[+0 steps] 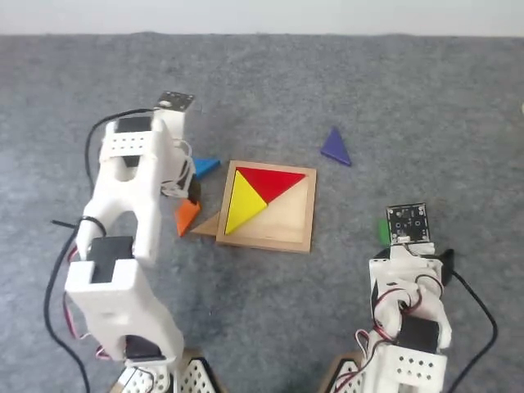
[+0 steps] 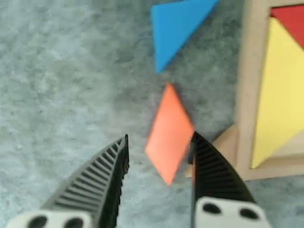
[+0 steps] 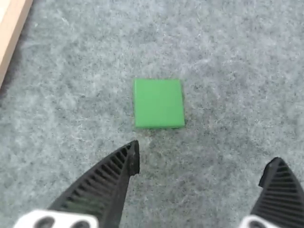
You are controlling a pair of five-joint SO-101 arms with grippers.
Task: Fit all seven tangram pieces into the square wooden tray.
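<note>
Straddling the orange parallelogram (image 2: pixel 167 128) beside the wooden tray (image 2: pixel 244 71), my left gripper (image 2: pixel 159 137) stands part-open, neither jaw touching yet; next I must close and lift. Over the green square (image 3: pixel 159 103) my right gripper (image 3: pixel 206 154) hangs wide.

Robotics test setup, of the sort found in a lab or a hobbyist's workroom. Two white plastic robot arms, the left arm (image 1: pixel 123 213) and the right arm (image 1: pixel 409 327), stand side by side at the near edge of a surface (image 1: pixel 426 90) covered in grey, felt-like carpet. Loose black cables (image 1: pixel 56 278) and thin red wires (image 1: pixel 381 315) hang bare along the arms. A plain pale strip (image 1: pixel 262 15), perhaps a wall, runs behind. On the grey cover lies a simple toy puzzle: a wooden tray (image 1: pixel 270 240) and flat coloured shapes (image 1: pixel 336 147).
</note>
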